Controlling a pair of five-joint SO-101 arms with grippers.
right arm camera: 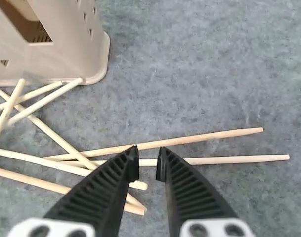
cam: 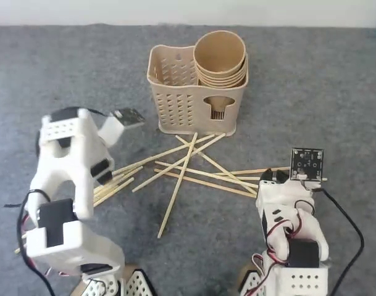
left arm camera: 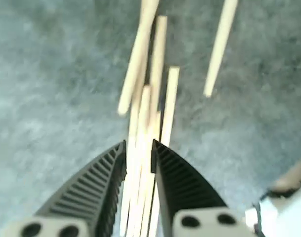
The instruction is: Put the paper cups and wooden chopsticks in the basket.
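Observation:
A beige slotted basket (cam: 178, 105) stands at the back middle, with a stack of brown paper cups (cam: 220, 57) in its right compartment. Wooden chopsticks (cam: 186, 168) lie crossed on the grey carpet in front of it. My left gripper (left arm camera: 139, 145) is low over the left end of the pile, part shut and empty above a bundle of several chopsticks (left arm camera: 151, 98) that runs out past its fingertips. My right gripper (right arm camera: 148, 154) hovers just above two chopsticks (right arm camera: 214, 137) at the right end of the pile; its jaws stand a narrow gap apart with nothing between them. The basket's corner (right arm camera: 56, 54) lies beyond.
Grey carpet (cam: 311, 92) covers the whole table. The left arm's white body (cam: 70, 172) hides the left ends of the chopsticks. The right arm (cam: 289, 216) is folded back near the front edge, with cables trailing beside it.

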